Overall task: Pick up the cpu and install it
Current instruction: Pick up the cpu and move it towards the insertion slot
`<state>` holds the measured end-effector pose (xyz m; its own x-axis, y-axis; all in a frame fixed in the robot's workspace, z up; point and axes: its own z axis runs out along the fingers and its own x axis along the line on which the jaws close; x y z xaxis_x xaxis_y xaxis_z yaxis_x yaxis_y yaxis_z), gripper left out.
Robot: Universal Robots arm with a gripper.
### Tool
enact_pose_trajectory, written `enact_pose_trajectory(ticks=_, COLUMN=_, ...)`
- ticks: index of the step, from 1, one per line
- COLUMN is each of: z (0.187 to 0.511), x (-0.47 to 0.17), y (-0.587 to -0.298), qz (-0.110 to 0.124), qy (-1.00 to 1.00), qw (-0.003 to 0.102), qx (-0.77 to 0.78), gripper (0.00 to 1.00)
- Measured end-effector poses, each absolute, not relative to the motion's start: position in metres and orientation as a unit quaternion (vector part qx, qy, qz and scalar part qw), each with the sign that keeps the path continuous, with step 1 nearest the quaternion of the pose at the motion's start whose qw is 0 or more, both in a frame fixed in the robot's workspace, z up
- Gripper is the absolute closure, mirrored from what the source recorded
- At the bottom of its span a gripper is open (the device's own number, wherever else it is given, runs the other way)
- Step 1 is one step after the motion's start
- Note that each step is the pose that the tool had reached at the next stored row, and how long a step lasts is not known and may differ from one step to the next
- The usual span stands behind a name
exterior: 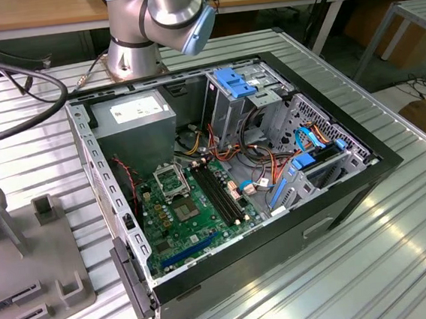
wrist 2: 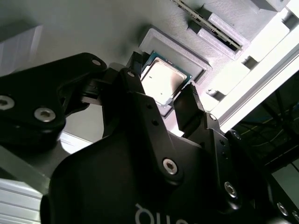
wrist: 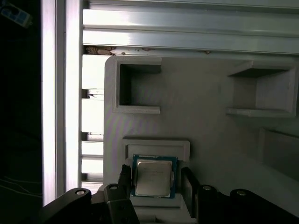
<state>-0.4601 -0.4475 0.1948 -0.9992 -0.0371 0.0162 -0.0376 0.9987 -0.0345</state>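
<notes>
In the exterior view, the open computer case (exterior: 93, 163) lies across the centre of the frame on a ribbed metal table (exterior: 374, 264). Its green motherboard (exterior: 196, 218) is exposed, and the square black socket (exterior: 171, 182), just left of centre, appears empty. The arm (exterior: 158, 18) rises at the upper middle, and a grey parts fixture (exterior: 26, 256) sits at the lower left, well apart from the socket. In the second wrist view, the gripper (wrist 2: 160, 80) hangs directly over the cpu (wrist 2: 164, 74), which lies flat in a shallow square pocket (wrist 2: 182, 49) of the fixture, with one black finger (wrist 2: 134, 70) on one side and its partner on the other. In the first wrist view, the jaws stand released and straddle the cpu (wrist: 154, 176), with a thin strip of grey between each finger (wrist: 125, 179) and the green rim; nothing is grasped. The step in hand appears to be the pick-up, at the end of the approach, with the installation not yet begun. Closing, by this judgement, calls for both fingers to meet opposite edges squarely and evenly, so the cpu leaves its pocket level rather than tipped or wedged against the wall.
</notes>
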Motion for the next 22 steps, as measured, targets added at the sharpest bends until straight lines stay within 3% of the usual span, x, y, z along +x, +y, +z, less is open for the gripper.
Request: enact_pose_trajectory(ticks=22, z=0.1944, x=-0.4626, y=-0.4475, qz=0.018, qy=-1.000, qw=0.005, qx=0.019, gripper=0.45)
